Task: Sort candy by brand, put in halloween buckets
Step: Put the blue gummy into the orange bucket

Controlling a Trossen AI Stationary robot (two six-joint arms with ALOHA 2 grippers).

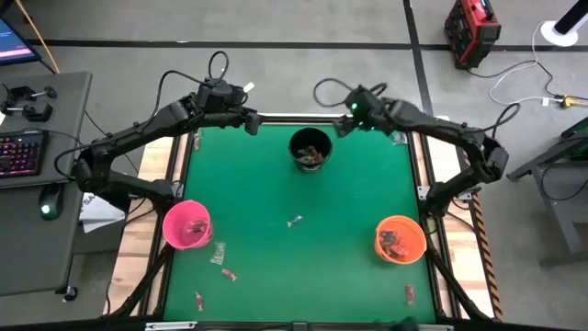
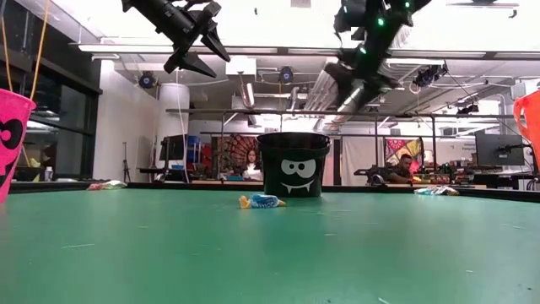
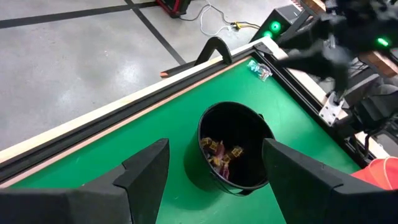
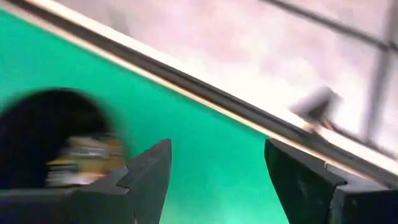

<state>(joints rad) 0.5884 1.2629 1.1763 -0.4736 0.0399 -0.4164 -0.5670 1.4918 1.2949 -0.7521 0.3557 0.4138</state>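
High view: right tool [image 1: 342,122], spread empty beside the black bucket [image 1: 310,149] at the tabletop's far edge, should lift clear before seeking candy.

The table [image 1: 276,184] is showing a smooth, matt green top, edged by a pale wooden rail [image 3: 93,118]. At its far middle, the black bucket [image 2: 293,164] is looking like glossy plastic. Just before it, a candy [image 2: 261,201] is glinting in crinkly foil.

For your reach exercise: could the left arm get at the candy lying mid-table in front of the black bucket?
Probably yes: the left gripper is open and empty, and the candy lies alone on bare mat.
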